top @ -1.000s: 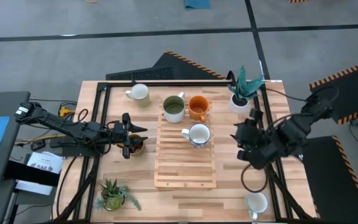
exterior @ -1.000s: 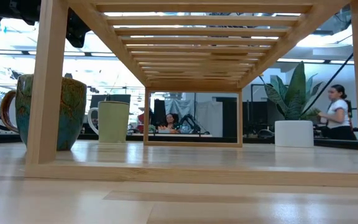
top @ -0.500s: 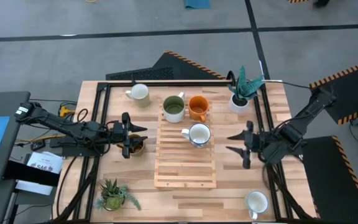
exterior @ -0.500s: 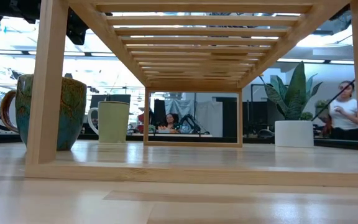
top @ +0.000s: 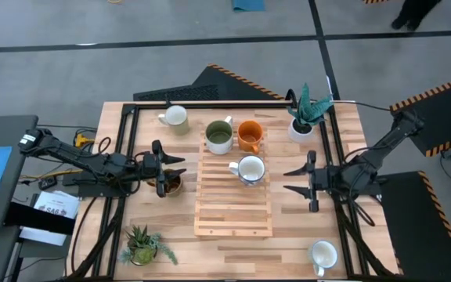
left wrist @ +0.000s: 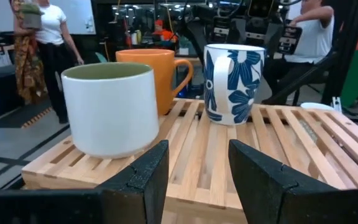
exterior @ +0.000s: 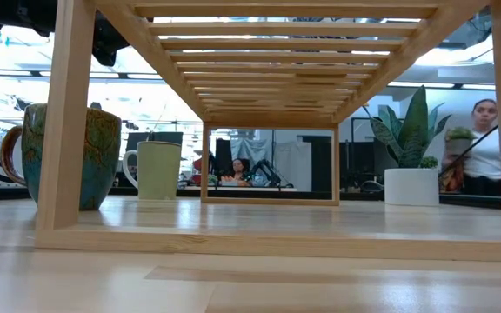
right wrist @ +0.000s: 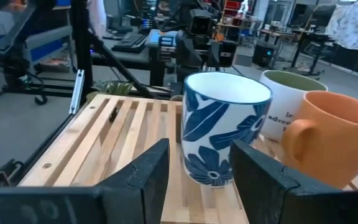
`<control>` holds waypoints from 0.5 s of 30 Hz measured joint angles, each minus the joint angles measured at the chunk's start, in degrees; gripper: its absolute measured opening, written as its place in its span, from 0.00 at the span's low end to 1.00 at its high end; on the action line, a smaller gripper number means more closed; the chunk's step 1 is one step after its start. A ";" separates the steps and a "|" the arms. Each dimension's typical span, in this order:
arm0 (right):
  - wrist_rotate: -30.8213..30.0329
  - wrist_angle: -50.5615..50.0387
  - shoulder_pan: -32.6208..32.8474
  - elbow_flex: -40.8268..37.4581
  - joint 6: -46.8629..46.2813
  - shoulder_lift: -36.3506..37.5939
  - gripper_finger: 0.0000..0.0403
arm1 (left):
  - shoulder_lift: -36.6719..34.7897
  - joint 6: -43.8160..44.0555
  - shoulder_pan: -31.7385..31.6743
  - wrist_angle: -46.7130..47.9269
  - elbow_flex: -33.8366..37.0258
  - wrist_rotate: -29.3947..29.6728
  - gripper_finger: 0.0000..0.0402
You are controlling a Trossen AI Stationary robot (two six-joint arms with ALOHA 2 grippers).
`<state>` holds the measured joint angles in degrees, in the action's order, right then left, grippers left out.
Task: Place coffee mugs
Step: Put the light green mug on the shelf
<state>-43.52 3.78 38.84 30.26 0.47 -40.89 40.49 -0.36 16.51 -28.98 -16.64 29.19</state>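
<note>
Spanning the middle of the bench (top: 233, 247), a slatted wooden rack (top: 233, 211) carried three mugs at its far end: an olive-green mug (top: 219, 136), an orange mug (top: 249, 135) beside it, and a blue-flowered white mug (top: 250, 169) just nearer. Off the rack stood a pale mug (top: 174, 117) at the far left, a dark brown mug (top: 172, 183) beside the rack's left edge, and a white mug (top: 322, 254) at the near right corner. The left pincer (top: 171, 170) hovered over the dark brown mug with fingers spread, holding nothing, and the right pincer (top: 292, 180) gaped empty just right of the rack.

The wooden table (top: 116, 141) carries a slatted rack (top: 233, 215), two plants, and seemingly three mugs directly
</note>
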 joint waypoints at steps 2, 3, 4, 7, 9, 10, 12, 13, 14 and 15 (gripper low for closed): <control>0.11 -0.05 0.01 0.00 0.00 -0.41 0.48 | 0.00 -0.04 0.00 0.00 0.00 0.01 0.38; 0.11 -0.10 0.01 0.00 0.02 -0.57 0.48 | 0.00 -0.22 0.00 -0.08 0.00 0.13 0.38; 0.10 -0.08 0.01 0.00 0.02 -0.75 0.48 | 0.02 -0.65 0.00 -0.36 -0.02 0.92 0.38; 0.10 -0.03 -0.07 0.00 0.57 -0.86 0.48 | 0.02 -1.80 -1.08 6.22 -3.71 7.29 0.38; 0.11 0.09 -0.61 0.00 0.94 -1.20 0.48 | 0.03 -1.15 -3.27 18.11 -9.17 10.76 0.38; 0.11 -0.07 -0.98 0.00 0.91 -1.24 0.48 | 0.19 0.30 -4.88 25.16 -12.51 10.92 0.38; 0.08 0.02 -1.82 0.00 0.67 -1.20 0.48 | 2.11 3.35 -9.43 37.71 -19.35 8.58 0.38; 0.10 0.01 -2.31 0.00 0.61 -1.20 0.48 | 3.21 4.63 -11.94 44.10 -22.55 7.26 0.38; 0.11 -0.07 -2.78 0.00 0.62 -1.21 0.48 | 4.51 6.26 -14.65 50.59 -25.28 5.35 0.38; 0.12 -0.04 -3.22 0.00 0.60 -1.36 0.48 | 6.18 7.52 -17.59 56.23 -27.82 2.91 0.38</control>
<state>-43.40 3.74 35.62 30.26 1.08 -42.25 46.67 7.16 -1.08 27.26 -44.46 32.10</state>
